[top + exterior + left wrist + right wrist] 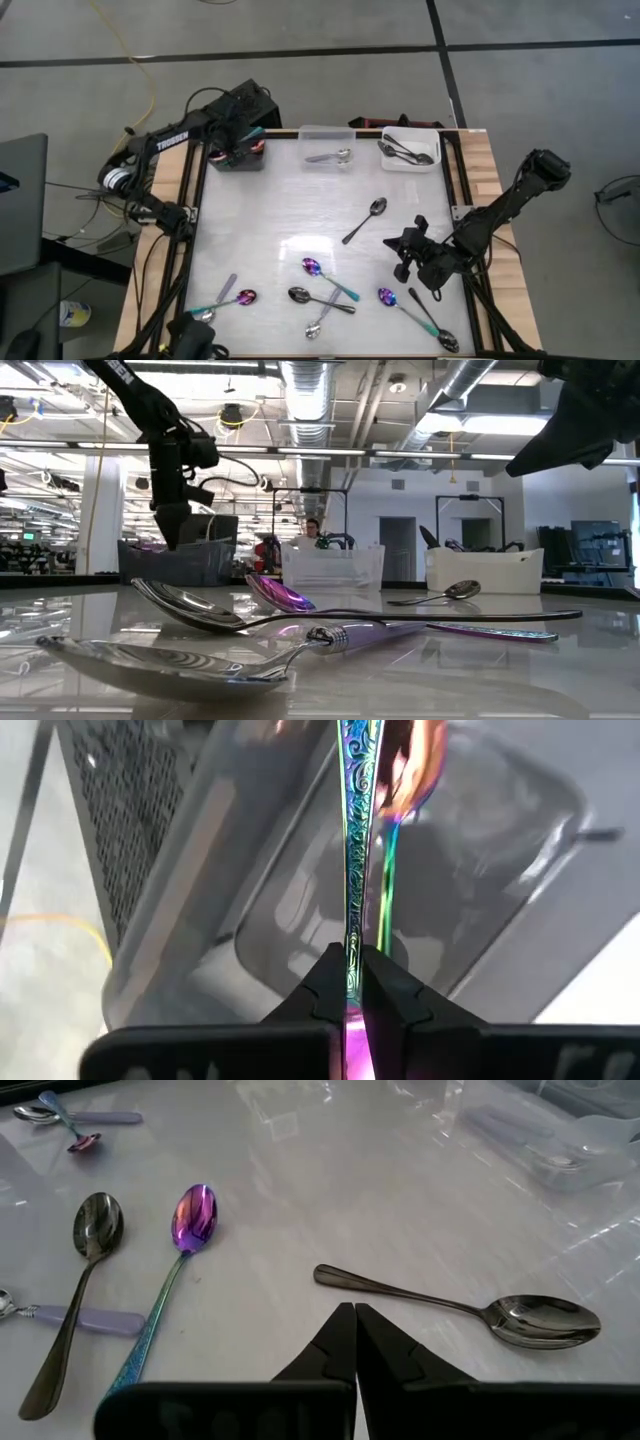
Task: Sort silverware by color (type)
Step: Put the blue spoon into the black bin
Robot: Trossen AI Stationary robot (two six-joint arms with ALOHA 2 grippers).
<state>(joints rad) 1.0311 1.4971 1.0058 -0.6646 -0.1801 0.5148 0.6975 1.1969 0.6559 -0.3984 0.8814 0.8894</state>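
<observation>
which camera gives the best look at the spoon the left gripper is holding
The left wrist view: the rainbow spoon runs lengthwise from the shut left gripper, above the dark bin. The high view shows only its teal handle tip; in the low and right wrist views I cannot make it out.

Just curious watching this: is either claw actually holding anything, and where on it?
The left gripper pinches an iridescent rainbow metal spoon by its handle, above the dark grey bin. The right gripper is shut, empty.

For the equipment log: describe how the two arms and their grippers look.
Both arms are dark, jointed tubes. The left arm carries white lettering and a white band near its base; the right arm looks plain black. Each gripper, left gripper and right gripper, has two black wedge-shaped fingers.
</observation>
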